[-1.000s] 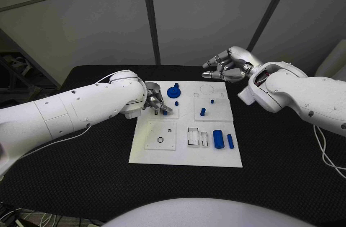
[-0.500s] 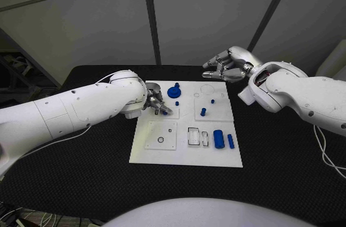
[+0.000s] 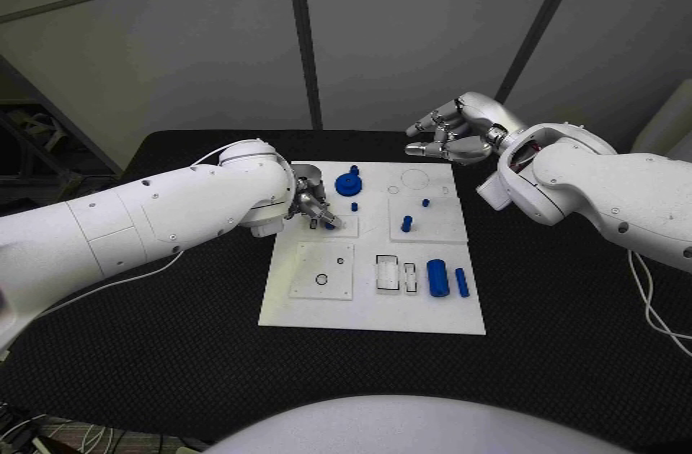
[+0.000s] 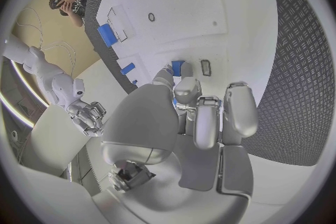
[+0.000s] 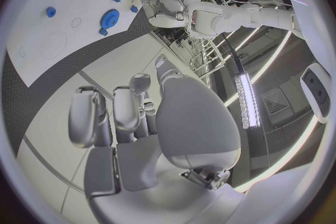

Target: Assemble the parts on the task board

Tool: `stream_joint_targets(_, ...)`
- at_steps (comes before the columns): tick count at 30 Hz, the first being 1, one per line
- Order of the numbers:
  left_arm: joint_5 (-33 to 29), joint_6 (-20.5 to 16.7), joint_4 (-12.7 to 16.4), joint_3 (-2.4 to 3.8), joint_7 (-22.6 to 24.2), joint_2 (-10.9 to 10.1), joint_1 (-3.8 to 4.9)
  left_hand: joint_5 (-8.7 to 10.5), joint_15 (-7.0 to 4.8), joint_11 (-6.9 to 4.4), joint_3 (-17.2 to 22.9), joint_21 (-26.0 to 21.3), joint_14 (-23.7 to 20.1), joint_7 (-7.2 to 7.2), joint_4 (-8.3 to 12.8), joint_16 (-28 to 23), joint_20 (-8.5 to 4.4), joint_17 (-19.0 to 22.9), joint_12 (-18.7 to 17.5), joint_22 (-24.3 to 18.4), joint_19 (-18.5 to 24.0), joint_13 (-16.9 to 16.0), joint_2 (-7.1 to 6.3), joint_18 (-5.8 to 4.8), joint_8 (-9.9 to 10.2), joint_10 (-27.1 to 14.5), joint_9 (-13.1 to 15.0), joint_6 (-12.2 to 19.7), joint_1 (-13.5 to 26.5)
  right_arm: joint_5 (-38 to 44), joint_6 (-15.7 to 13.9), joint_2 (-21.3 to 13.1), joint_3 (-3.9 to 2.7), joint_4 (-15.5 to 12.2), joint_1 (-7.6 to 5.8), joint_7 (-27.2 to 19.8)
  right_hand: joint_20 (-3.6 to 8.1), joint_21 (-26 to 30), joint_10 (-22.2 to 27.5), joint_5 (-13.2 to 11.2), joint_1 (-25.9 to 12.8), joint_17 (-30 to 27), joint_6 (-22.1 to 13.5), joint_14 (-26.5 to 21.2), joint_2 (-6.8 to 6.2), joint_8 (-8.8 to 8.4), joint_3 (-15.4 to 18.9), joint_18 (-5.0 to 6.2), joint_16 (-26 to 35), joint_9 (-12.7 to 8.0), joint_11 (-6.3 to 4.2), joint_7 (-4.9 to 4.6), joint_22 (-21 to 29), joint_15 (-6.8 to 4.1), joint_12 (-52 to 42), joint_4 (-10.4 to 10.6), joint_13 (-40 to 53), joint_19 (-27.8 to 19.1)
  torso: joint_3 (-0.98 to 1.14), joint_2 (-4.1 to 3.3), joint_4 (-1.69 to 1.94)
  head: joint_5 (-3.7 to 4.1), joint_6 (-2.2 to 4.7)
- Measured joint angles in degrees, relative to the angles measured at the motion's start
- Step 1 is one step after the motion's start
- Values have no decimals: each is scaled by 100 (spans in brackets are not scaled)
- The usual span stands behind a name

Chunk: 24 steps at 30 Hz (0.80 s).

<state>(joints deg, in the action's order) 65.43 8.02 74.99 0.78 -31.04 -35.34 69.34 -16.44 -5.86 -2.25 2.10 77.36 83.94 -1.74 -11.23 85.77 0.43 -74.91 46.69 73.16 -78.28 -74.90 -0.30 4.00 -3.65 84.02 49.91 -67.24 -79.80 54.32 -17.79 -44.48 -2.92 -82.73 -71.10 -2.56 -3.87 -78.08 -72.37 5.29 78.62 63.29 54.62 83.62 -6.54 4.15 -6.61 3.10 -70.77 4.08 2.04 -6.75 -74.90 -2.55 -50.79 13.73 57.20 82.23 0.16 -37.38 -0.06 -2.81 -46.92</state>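
The white task board [image 3: 372, 304] lies mid-table. My left hand [image 3: 312, 205] hovers low over its far-left block and pinches a small blue part [image 3: 330, 225] between thumb and a finger. In the left wrist view that blue part [image 4: 178, 68] sits at the fingertips [image 4: 187, 71], just beside a small rectangular slot [image 4: 206, 67]. A blue gear [image 3: 348, 184] stands at the board's far side, with small blue pegs [image 3: 407, 222] to its right. My right hand [image 3: 453, 134] hangs raised beyond the board's far edge, fingers loosely bent, holding nothing.
A blue cylinder [image 3: 436, 274] and a thin blue bar [image 3: 460, 282] lie side by side at the board's right, next to empty rectangular recesses [image 3: 388, 273]. Black table [image 3: 577, 314] surrounds the board on all sides.
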Motion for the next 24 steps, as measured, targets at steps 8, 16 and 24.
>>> stream_joint_targets(8, -79, -63, 97, -4, 1, -86, -10, -130, 2, 2, 276, -32, 0, 1, -276, 0, 13, 0, -37, 6, 13, 0, 25, 1, -39, -3, 126, 0, 31, 0, 0, -10, 0, 9, 0, 0, 0, 0, 0, 0, 0, 0, 0, 0, 0, 0, 0, 0, 0, 0, 0, 0, 0, 0, 0, 0, 0, 0, 1, 2, 0, -6, 6)
stream_joint_targets(16, -201, -59, 233, 123, -4, -183, -5, -861, 3, 2, 720, -149, 1, -31, -179, 0, 61, 0, -189, -88, 61, -4, -288, 0, -38, -3, 253, 52, 459, 0, 0, -15, 0, 28, 0, 1, 0, 0, 0, 0, 0, -1, 0, 0, 0, 0, 0, 1, 0, 0, 0, 0, 0, 0, 0, 0, 0, 0, 1, 3, 0, 16, 42)
stream_joint_targets(24, -295, 28, 324, 245, -28, -271, 109, -944, 5, 6, 899, -179, 0, -31, -77, 0, 82, 0, -220, -122, 82, -4, -325, 0, -40, -6, 314, 52, 558, 0, -1, -12, 0, 58, 0, 1, 0, 0, 0, 0, 0, -1, 0, 0, 0, 0, 0, 0, 0, 0, 0, 0, -5, 0, 0, 0, 0, 0, 1, 8, 0, 25, 87)
